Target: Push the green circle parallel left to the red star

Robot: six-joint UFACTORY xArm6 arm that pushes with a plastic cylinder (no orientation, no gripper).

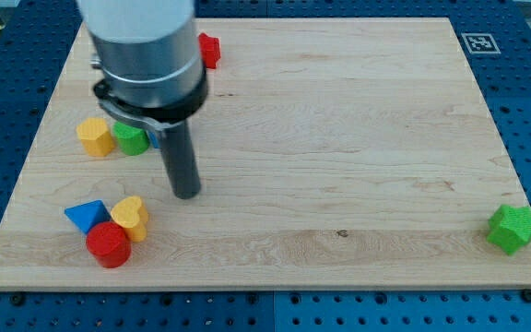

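Rod tip (185,193) is seen planted on the wooden board (339,138), left of centre, with no pincer fitted at all, so nothing can be said to be apart, together or clamped. The green circle (131,139) is found up and to the view's left of the tip, near it but clearly apart from it. It is pressed against a yellow block (95,136) on its left side, and a sliver of a blue block (153,140) is glimpsed just beside it on the right, mostly hidden behind the arm. The circle is round from above, so no long axis or heading can be made out. The red star (209,50) is spotted near the view's top edge, partly covered by the arm's grey body. Lower left, a cluster is packed together: a blue triangle (85,217), a yellow heart (132,216) and a red cylinder (109,244), touching one another. Far off at the view's bottom right, a green star (513,229) is parked alone by the board's corner.
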